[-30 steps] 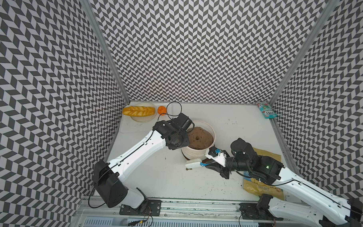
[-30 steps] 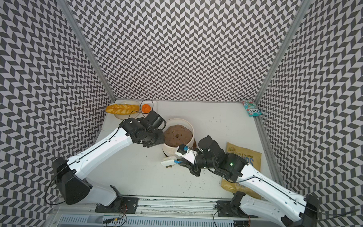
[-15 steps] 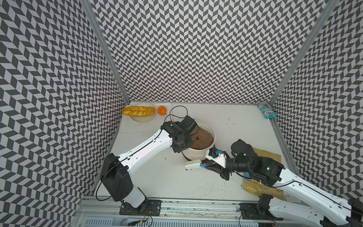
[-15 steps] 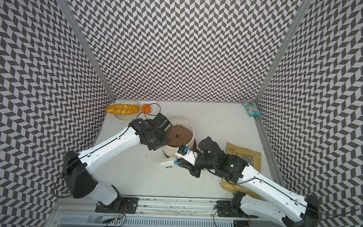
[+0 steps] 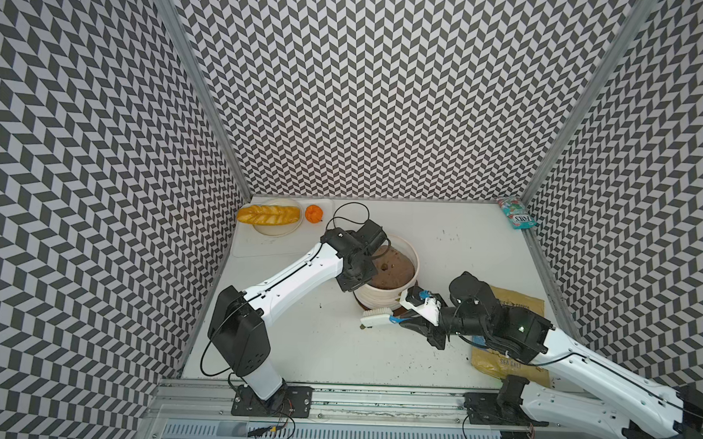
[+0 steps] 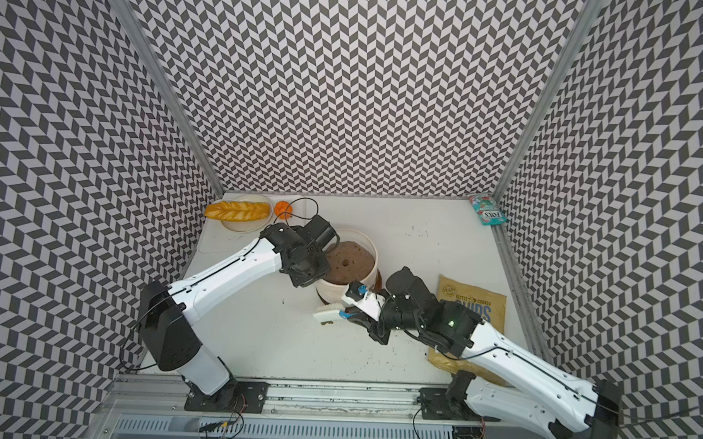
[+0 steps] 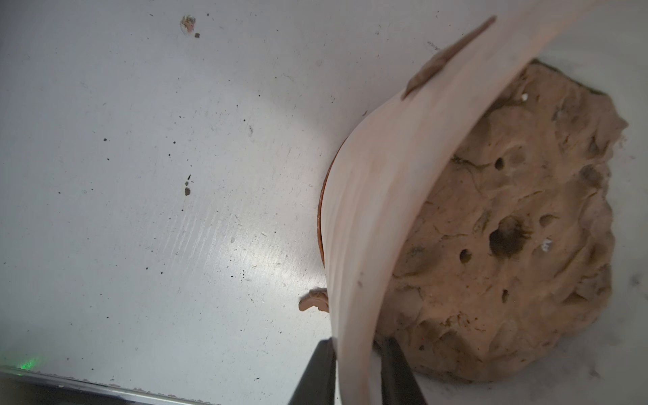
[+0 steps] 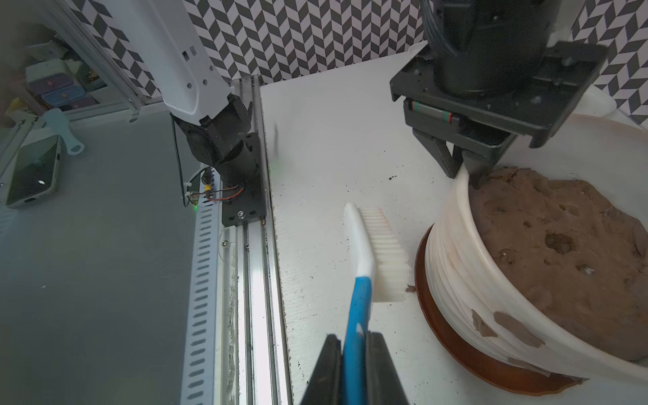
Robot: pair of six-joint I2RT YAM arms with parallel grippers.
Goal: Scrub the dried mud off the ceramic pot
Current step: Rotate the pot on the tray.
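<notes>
The cream ceramic pot [image 5: 379, 298] [image 6: 333, 293] stands mid-table on a brown saucer, filled with a lumpy brown mass [image 5: 392, 268]. My left gripper [image 7: 357, 350] [image 8: 463, 171] straddles the pot's left rim, one finger outside and one inside, shut on the wall [image 7: 378, 210]. Dried mud [image 8: 482, 324] shows as brown blotches low on the pot's outer wall [image 8: 466, 280], and another blotch [image 7: 441, 63] sits near the rim. My right gripper [image 8: 354, 343] [image 5: 408, 323] is shut on the blue handle of a white brush [image 8: 371, 252] [image 5: 374, 316]. Its bristles face the pot's base, close beside the saucer.
A plate with bread [image 5: 269, 215] and an orange [image 5: 314, 214] lie at the back left. A chips bag [image 5: 511, 310] lies under my right arm, a snack packet [image 5: 517, 212] in the back right corner. A loose mud flake [image 7: 314, 301] and crumbs dot the table.
My left gripper has settled onto the pot's rim and its jaws have narrowed onto the wall. My right gripper with the brush has hardly moved.
</notes>
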